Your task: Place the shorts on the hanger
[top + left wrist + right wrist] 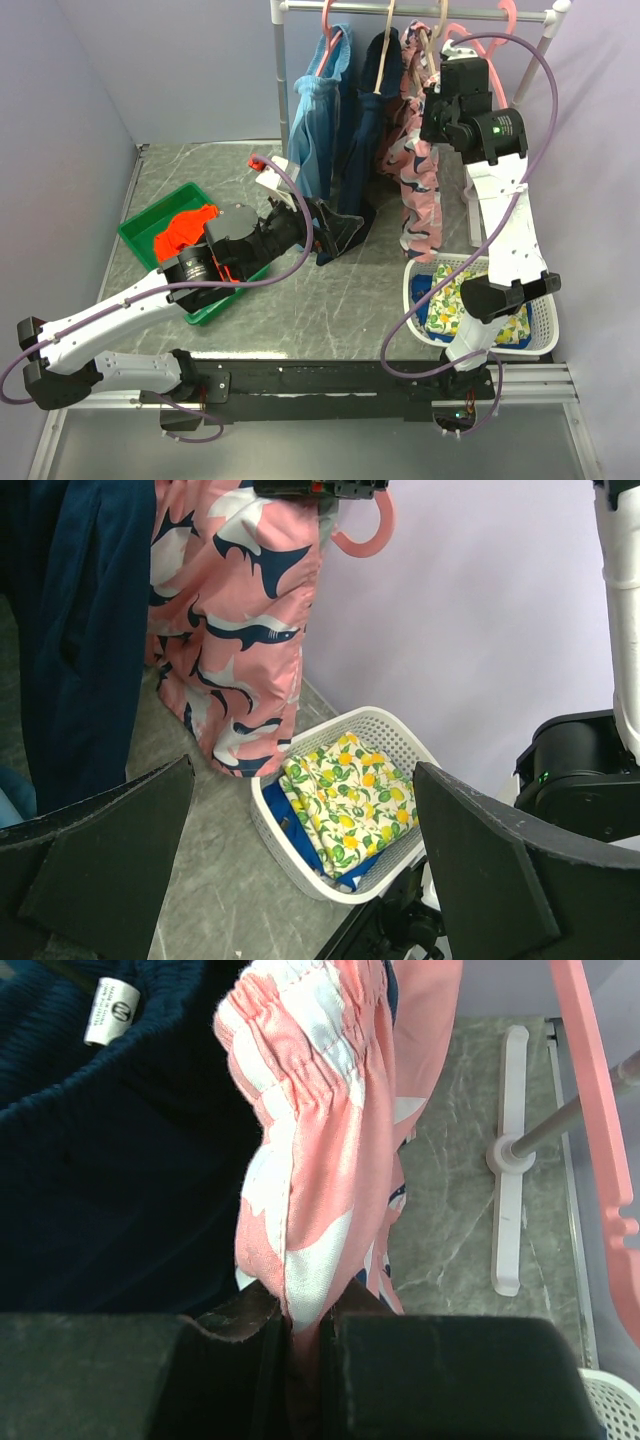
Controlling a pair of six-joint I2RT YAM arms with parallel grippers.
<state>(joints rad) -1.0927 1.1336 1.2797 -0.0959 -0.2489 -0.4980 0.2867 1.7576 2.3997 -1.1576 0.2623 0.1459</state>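
We see the right tool clamped shut on a fold of the shorts just below the elastic waistband. The shorts hang at the rail, touching the navy garment on their left. The beige hanger is above them. We can't tell whether the waistband sits on it.

The left tool is wide open and empty, high over the tabletop by the navy garment's hem.

Room is tight at the rail, with garments packed together and the wall close to the right. There's bare tabletop between the green tray and the basket.

The left wrist shows the shorts' hem reaching down near the basket rim, the lemon-print cloth inside it, and a pink hanger hook. The right wrist shows the grip and the rack's white foot.

There's a white label on the navy garment. The print is too small to read.
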